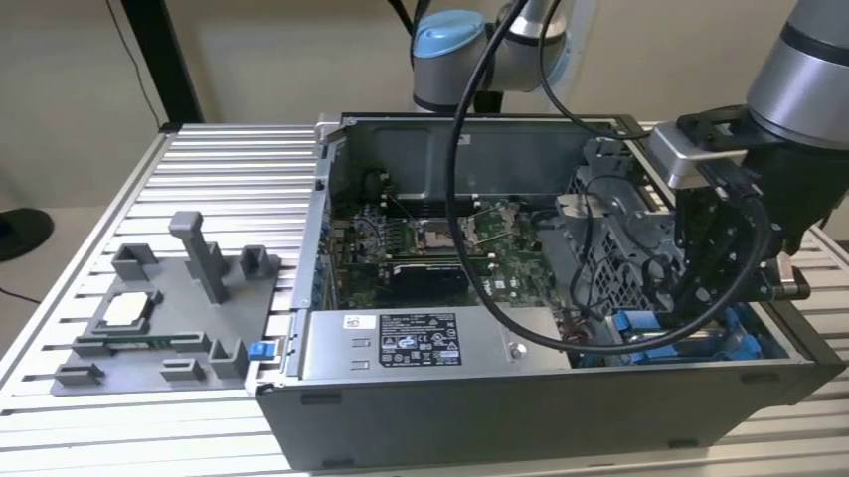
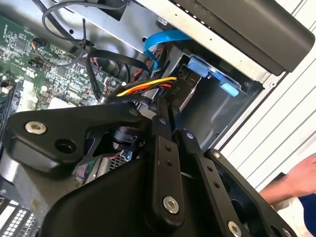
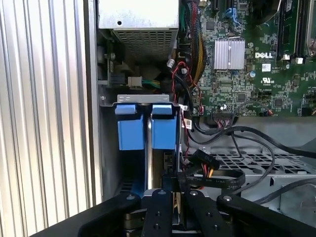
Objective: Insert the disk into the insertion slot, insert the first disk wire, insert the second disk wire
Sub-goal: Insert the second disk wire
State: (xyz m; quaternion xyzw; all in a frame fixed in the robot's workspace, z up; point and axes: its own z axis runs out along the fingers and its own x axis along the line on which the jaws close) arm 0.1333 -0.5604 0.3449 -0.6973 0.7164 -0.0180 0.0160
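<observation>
Exterior view, its left to right: grey fixture (image 1: 166,318) sits on the ribbed table (image 1: 226,159), well apart from the work. Next the open PC case (image 1: 531,417), w/ the power-supply box (image 1: 424,343) along the front wall and the motherboard (image 1: 424,238) behind it. Then the perforated cage (image 1: 610,258). At the far right the gripper (image 1: 703,288) is down inside the case corner, among blue parts.

Disk: looks already in. The disk (image 3: 164,129) shows by its blue carrier tabs, sitting in the insertion slot (image 2: 222,118) at the case corner, flush w/ the bay mouth as far as I can tell. So step 1 reads as done.

Step in hand: a wire insertion. In the second wrist view the gripper (image 2: 167,111) has its fingers (image 2: 163,148) pinched together on the plug end of a disk wire (image 2: 148,88), the yellow/red/black bundle, held just beside the slot. The first wrist view shows the same: gripper (image 3: 175,190) near the bay, below the blue tabs. A blue cable (image 2: 163,39) also runs toward the bay; can't tell if it's plugged, so can't say whether this is wire 1 or 2.

What the seating calls for, imo: plug square to the disk's port, slack in the bundle, gentle push. The port itself is hidden.

A person's hand (image 2: 296,180) rests outside the case.
</observation>
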